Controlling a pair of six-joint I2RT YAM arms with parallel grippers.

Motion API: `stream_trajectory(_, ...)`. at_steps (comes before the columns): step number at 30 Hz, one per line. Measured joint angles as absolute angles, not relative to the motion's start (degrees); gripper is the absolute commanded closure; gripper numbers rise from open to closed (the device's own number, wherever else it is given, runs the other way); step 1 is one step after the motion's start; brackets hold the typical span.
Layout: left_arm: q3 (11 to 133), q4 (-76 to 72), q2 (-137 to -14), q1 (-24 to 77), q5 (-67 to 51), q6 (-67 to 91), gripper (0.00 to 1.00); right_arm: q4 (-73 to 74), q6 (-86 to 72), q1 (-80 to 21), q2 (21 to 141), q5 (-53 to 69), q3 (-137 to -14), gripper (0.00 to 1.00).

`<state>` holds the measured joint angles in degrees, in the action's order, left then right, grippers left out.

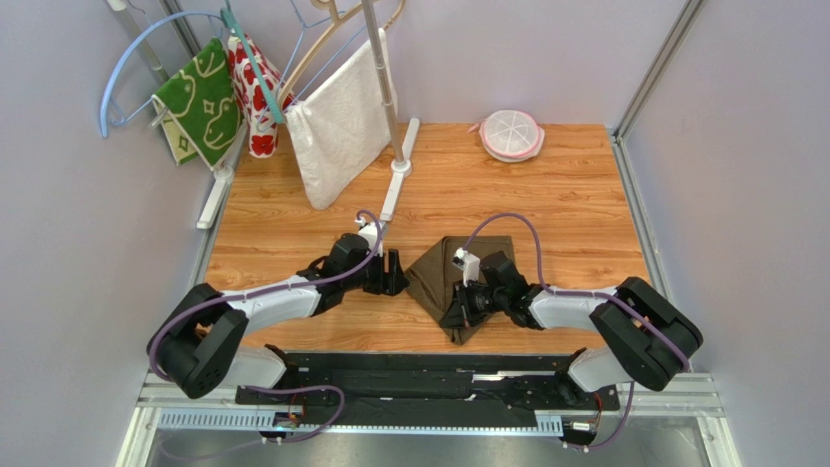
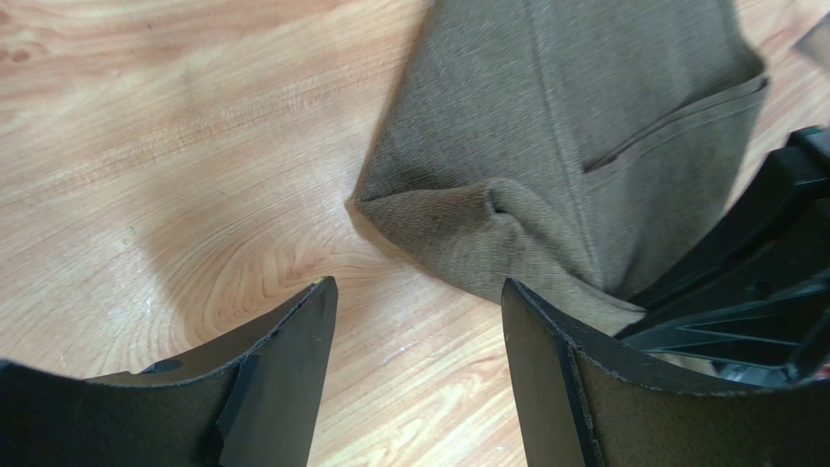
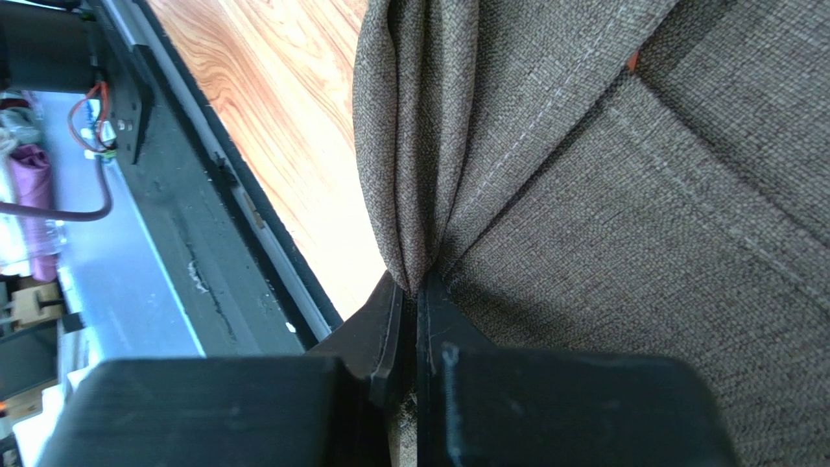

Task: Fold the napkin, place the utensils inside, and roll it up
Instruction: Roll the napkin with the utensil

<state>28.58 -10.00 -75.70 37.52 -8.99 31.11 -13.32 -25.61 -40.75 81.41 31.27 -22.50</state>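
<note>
The dark brown napkin [image 1: 443, 272] lies folded and bunched on the wooden table near the front middle. It also shows in the left wrist view [image 2: 584, 126] and fills the right wrist view [image 3: 633, 243]. My right gripper [image 1: 458, 313] is shut on a pinched fold at the napkin's near edge [image 3: 417, 284]. My left gripper [image 1: 395, 274] is open and empty, just left of the napkin's corner, with bare wood between its fingers [image 2: 417, 292]. Of the utensils only a tiny orange sliver [image 3: 631, 61] peeks out between cloth layers; the rest is hidden.
A rack at the back left holds hangers with a green patterned cloth [image 1: 205, 102], a red-and-white cloth [image 1: 255, 92] and a white towel [image 1: 341, 122]. A pink-rimmed round white object [image 1: 511, 134] sits at the back. A black rail [image 1: 429, 375] runs along the near edge.
</note>
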Motion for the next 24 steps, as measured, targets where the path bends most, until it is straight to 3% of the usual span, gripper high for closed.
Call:
stream_trajectory(16, 32.45, -16.93, -86.67, 37.52, -9.85, 27.88, 0.36, -15.44, -26.59, -38.79, 83.70, 35.09, -22.50, 1.00)
stream_trajectory(20, 32.45, -19.18, -88.51, 37.52, -10.90, 26.63, 0.43, -16.14, -27.07, -38.46, 84.31, 35.79, -22.50, 1.00)
stream_trajectory(24, 32.45, -21.32, -89.62, 37.45, -11.88, 25.58, 0.57, -16.75, -27.35, -38.33, 84.97, 36.38, -22.57, 1.00)
